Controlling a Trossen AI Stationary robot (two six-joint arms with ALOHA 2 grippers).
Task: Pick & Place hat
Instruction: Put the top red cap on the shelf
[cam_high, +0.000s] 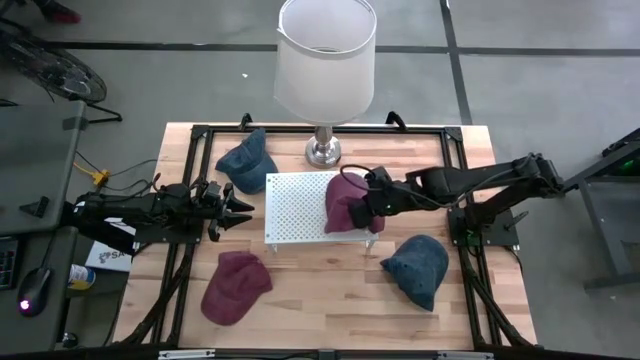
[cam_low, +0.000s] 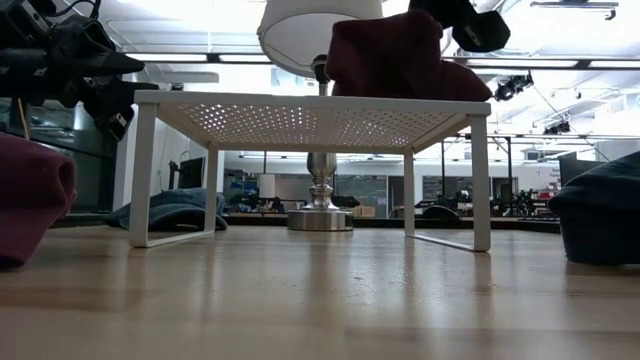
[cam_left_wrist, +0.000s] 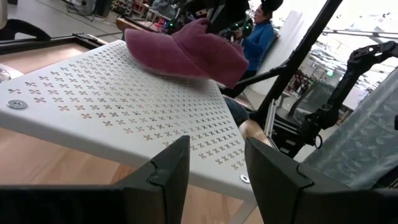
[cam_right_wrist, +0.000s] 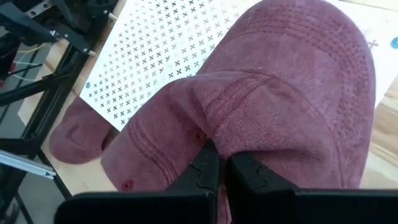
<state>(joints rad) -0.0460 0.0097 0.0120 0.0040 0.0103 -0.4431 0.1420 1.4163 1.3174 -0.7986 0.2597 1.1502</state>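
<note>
The wooden worktop (cam_high: 320, 300) carries a white perforated rack (cam_high: 295, 205) in its middle, with a tall lamp (cam_high: 324, 60) standing behind it. Four hats are spread about: a blue one (cam_high: 247, 162) near the lamp's base, another blue one (cam_high: 416, 268) on the right side of the worktop, a maroon one (cam_high: 234, 287) lying at the front left, and the maroon hat (cam_high: 349, 200) now resting on the right end of the rack.

The right pincer (cam_right_wrist: 214, 168) is closed on a fold of this maroon hat's fabric, as the right wrist view shows plainly. The hat appears to sit on the rack already, so the carrying part of the task looks done for this hat; what seems left is letting go and drawing the arm away.

The left pincer (cam_high: 238, 208) hovers just beside the rack's left edge with its fingers (cam_left_wrist: 168, 171) parted and nothing between them. The three other hats lie on the worktop, untouched for now.
</note>
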